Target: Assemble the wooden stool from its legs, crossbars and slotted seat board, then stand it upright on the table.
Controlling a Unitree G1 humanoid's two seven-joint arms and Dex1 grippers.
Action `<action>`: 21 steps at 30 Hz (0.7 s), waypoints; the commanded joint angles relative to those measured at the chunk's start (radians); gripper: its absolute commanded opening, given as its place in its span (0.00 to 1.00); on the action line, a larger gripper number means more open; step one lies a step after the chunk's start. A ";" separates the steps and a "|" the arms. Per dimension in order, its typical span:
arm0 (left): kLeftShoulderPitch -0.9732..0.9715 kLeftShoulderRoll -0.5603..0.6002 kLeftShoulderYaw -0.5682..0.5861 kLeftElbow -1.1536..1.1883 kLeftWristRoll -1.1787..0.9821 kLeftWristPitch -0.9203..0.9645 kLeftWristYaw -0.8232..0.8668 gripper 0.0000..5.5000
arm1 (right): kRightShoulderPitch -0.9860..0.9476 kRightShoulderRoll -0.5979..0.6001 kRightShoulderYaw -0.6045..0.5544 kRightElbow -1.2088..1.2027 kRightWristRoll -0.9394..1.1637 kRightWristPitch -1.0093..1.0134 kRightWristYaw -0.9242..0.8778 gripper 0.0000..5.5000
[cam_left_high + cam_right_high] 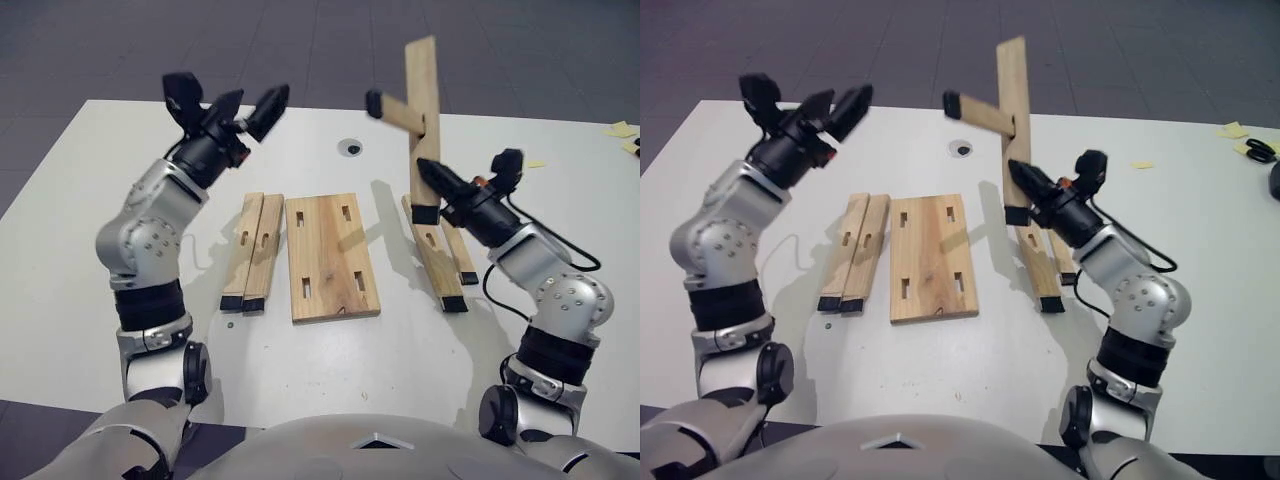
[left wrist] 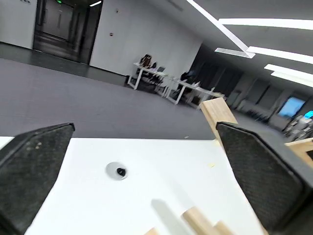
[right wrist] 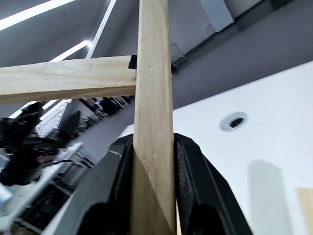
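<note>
The right gripper [image 1: 436,188] is clamped low on a stiff, light leg [image 1: 422,85] held upright over the table [image 1: 560,200], top-heavy with its crossbar [image 1: 398,112], so a grasp nearer the joint is judged steadier, while the left gripper [image 1: 258,100] is held agape.

Left hand [image 2: 145,128] spread wide, white table [image 2: 88,196], wooden leg [image 2: 218,110] beyond

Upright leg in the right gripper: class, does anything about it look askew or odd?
No: the crossbar through the upright leg, which the right gripper clamps, juts out about square to the leg.
</note>
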 commanded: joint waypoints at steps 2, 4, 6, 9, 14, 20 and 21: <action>-0.154 0.066 0.093 0.161 -0.353 0.260 -0.089 0.98 | -0.033 -0.078 0.046 0.013 0.179 0.097 0.152 0.19; -0.158 0.084 0.057 0.188 -0.372 0.325 -0.117 0.98 | -0.024 -0.085 0.089 -0.007 0.198 0.107 0.181 0.19; -0.155 0.092 0.019 0.189 -0.379 0.369 -0.143 0.98 | -0.019 -0.085 0.124 -0.022 0.213 0.107 0.195 0.19; -0.150 0.097 -0.031 0.179 -0.353 0.394 -0.165 0.98 | -0.010 -0.086 0.166 -0.044 0.231 0.105 0.212 0.19; -0.160 0.087 -0.050 0.176 -0.363 0.404 -0.170 0.98 | 0.009 -0.107 0.234 -0.057 0.198 0.090 0.241 0.19; -0.176 0.076 -0.042 0.201 -0.381 0.408 -0.176 0.91 | 0.045 -0.119 0.280 -0.079 0.177 0.063 0.261 0.19; -0.174 0.080 -0.041 0.199 -0.389 0.416 -0.183 0.86 | 0.048 -0.120 0.283 -0.079 0.175 0.058 0.261 0.19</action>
